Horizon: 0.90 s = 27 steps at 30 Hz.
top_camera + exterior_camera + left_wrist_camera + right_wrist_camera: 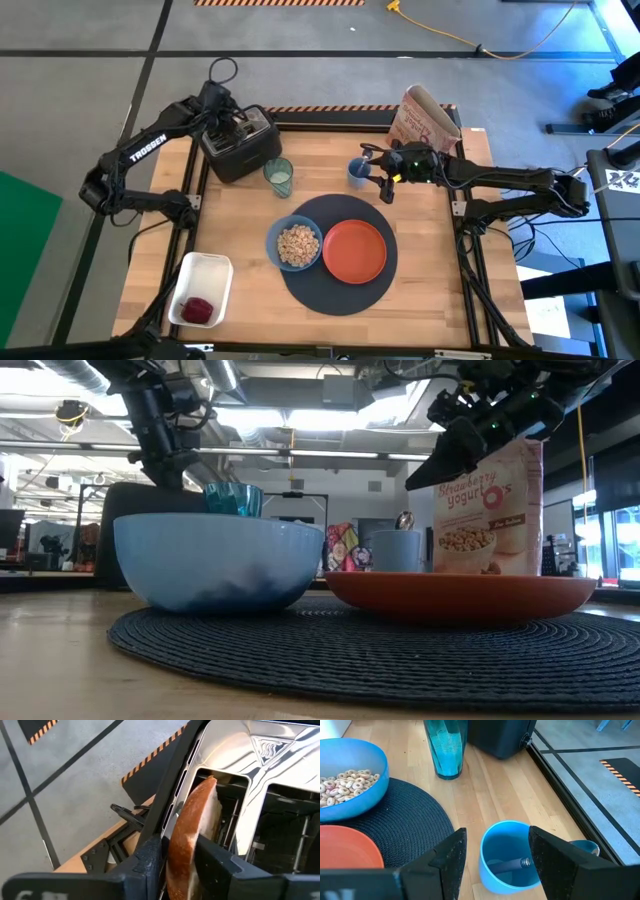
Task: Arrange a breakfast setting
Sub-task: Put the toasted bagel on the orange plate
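The dark round mat [335, 255] carries a blue bowl [297, 244] of cereal rings and an orange plate [354, 250]. The green tumbler [279, 177] stands on the wood near the black toaster [240, 145]. A metal spoon [584, 847] stands in a small blue cup [358, 172], handle down and head leaning over the rim. My left gripper [232, 122] is above the toaster, shut on a bread slice [192, 820]. My right gripper [496, 837] is open, one finger on each side above the cup, touching nothing. My left gripper pinches the bread slice's two flat faces [182, 855] between its two fingers, at the end away from the toaster. The fingers come from above, pointing down. The slice stands on edge, its lower end [207, 787] in the mouth of a toaster slot.
A cereal box [425, 120] stands at the far right, behind my right gripper. A white tray [200, 290] with something red in it sits at the near left. Bare wood lies left of the mat and along the table's right side.
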### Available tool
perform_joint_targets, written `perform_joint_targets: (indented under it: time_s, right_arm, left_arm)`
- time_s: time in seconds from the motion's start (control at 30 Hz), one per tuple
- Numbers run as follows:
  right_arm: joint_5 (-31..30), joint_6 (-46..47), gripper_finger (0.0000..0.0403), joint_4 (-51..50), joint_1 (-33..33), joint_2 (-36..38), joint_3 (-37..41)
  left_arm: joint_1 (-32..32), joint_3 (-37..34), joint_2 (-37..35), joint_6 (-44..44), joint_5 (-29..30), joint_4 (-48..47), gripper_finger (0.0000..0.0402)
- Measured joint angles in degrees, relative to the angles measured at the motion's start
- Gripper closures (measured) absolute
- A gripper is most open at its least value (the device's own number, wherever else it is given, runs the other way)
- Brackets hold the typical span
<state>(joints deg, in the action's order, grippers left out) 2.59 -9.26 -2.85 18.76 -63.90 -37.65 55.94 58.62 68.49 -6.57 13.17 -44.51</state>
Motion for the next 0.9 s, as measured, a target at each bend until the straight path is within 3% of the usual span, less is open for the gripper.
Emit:
perform_joint_targets:
  time_s: [0.47,0.73,0.9]
  right_arm:
    - [0.0,1.4,0.0198,-0.7,0.0,0.0,0.0]
    - [0.5,1.5,0.0198,0.0,0.0,0.0,0.0]
    - [3.0,1.9,0.0198,0.5,0.0,0.1,0.0]
  left_arm:
    - [-4.9,12.7,-7.3,4.5,-0.3,-3.4,0.0299]
    - [-7.2,12.6,-9.7,6.1,1.9,-7.3,0.0299]
    - [-7.2,7.8,-7.7,5.0,4.4,-5.7,0.0298]
